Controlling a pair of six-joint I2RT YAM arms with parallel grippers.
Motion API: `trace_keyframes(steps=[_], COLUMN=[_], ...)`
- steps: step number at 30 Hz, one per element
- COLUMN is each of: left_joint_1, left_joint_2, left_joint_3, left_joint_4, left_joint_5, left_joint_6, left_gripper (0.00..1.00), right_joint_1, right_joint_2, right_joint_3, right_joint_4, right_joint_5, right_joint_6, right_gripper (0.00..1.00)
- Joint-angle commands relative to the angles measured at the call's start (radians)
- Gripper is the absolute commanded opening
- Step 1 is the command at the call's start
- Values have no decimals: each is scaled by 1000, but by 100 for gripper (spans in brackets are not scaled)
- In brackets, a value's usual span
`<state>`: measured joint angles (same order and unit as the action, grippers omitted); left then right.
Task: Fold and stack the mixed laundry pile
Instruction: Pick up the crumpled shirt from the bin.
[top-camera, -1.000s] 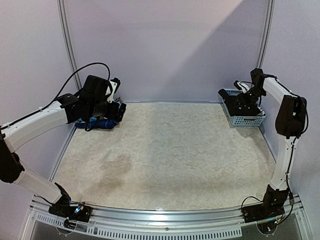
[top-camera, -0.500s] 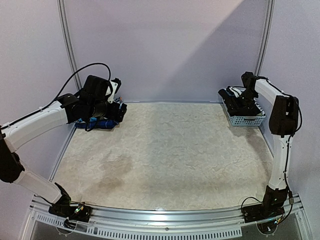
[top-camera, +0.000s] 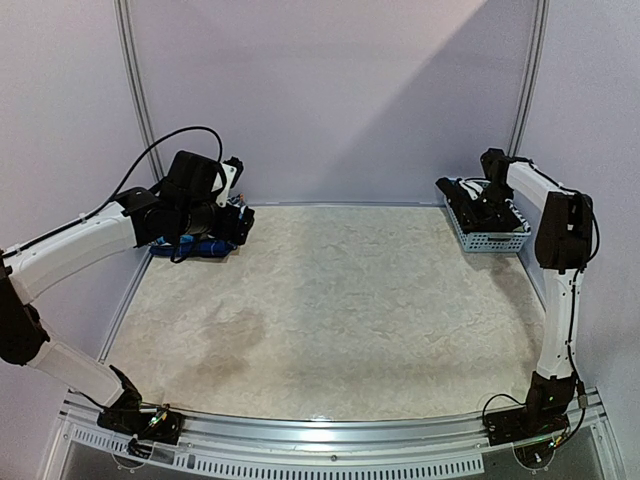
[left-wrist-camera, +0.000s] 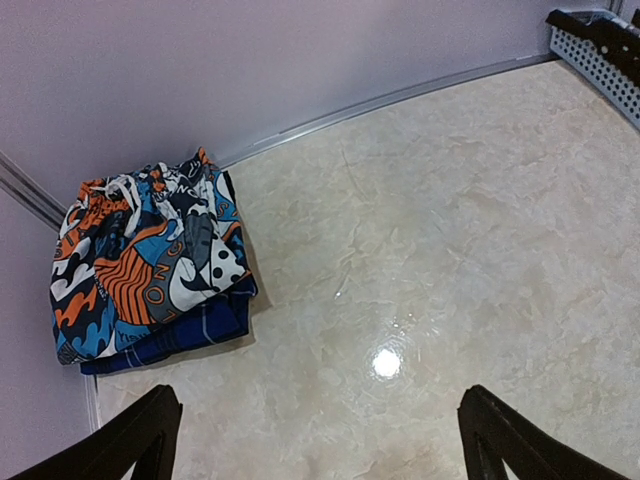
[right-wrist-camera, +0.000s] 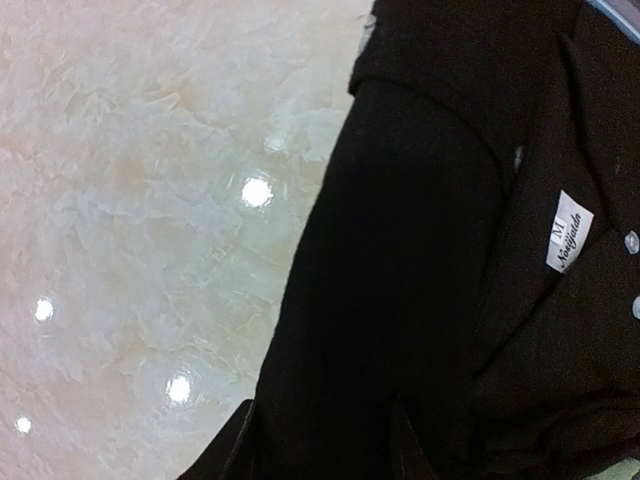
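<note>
A folded stack lies in the table's far left corner: the orange-blue-white print (left-wrist-camera: 140, 255) on top of the blue piece (left-wrist-camera: 170, 340); its blue edge shows in the top view (top-camera: 200, 247). My left gripper (left-wrist-camera: 320, 455) hovers beside it, open and empty; it also shows in the top view (top-camera: 238, 215). A black garment (right-wrist-camera: 420, 250) with a white "M" label and buttons fills the light-blue basket (top-camera: 495, 240) and hangs over its left edge. My right gripper (right-wrist-camera: 320, 455) is low over it, jaws part-open astride a black fold; it shows in the top view (top-camera: 482, 205).
The basket (left-wrist-camera: 600, 50) stands at the far right against the back wall. The marble-patterned table top (top-camera: 340, 310) lies between the two arms. Walls close in the back and both sides.
My right arm has lowered its gripper onto the black garment. My left arm has not moved.
</note>
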<state>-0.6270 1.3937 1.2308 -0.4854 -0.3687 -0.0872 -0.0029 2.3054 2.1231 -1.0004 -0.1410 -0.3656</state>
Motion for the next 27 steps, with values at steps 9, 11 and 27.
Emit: trace_keyframes(steps=[9,11,27], left_joint_1=[9,9,9], left_joint_2=[18,18,35], left_joint_3=[7,6,7], left_joint_4=[-9,-9,-11], left_joint_5=[26,27,6], left_joint_6=[-2,-1,10], left_gripper=[99,99,99], right_joint_1=[-3,-4,129], right_joint_2=[-125,-143,-499], right_joint_3=[-5,-9,49], right_joint_4=[62,90,104], right_joint_5=[21,39,-143], right_joint_6=[47,56,-84], right_gripper=[18,14,0])
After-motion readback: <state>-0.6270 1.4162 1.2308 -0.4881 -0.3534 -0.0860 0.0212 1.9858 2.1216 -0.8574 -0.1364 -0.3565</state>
